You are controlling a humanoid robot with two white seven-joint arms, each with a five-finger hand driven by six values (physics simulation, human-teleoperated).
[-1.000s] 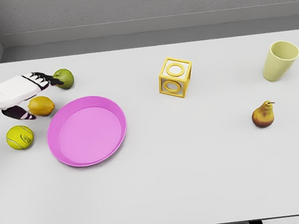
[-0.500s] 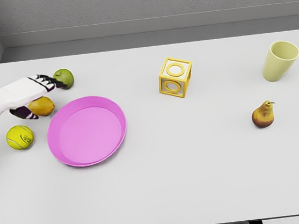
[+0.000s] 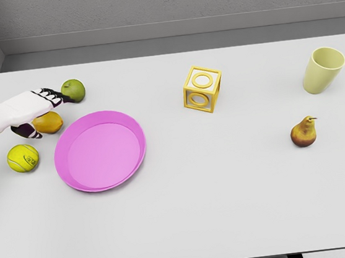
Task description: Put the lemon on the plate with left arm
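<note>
The left hand (image 3: 28, 109) reaches in from the left edge over the white table (image 3: 231, 209), its white back turned up. Its dark fingers (image 3: 52, 96) stretch out rather than curl, and they lie over the top of the oval yellow lemon (image 3: 48, 123) while the thumb shows dark at the lemon's left side; whether they press the fruit or only hover above it cannot be told, and no closed grip is visible. The lemon sits on the table directly beneath the fingers, just beside the left rim of the round pink plate (image 3: 99, 150), not on it.

Right at the fingertips, a little beyond them, is the round green apple (image 3: 73, 90); whether it touches them cannot be told. Below the thumb, nearer the table's front, lies the yellow-green tennis ball (image 3: 23, 158), apart from the lemon and close to the plate's left edge.

Well away from the fingers to the right stand the yellow open-frame cube with ring-shaped faces (image 3: 202, 89), the pale yellow-green cup (image 3: 323, 69) and the brownish-yellow pear (image 3: 303, 132).
</note>
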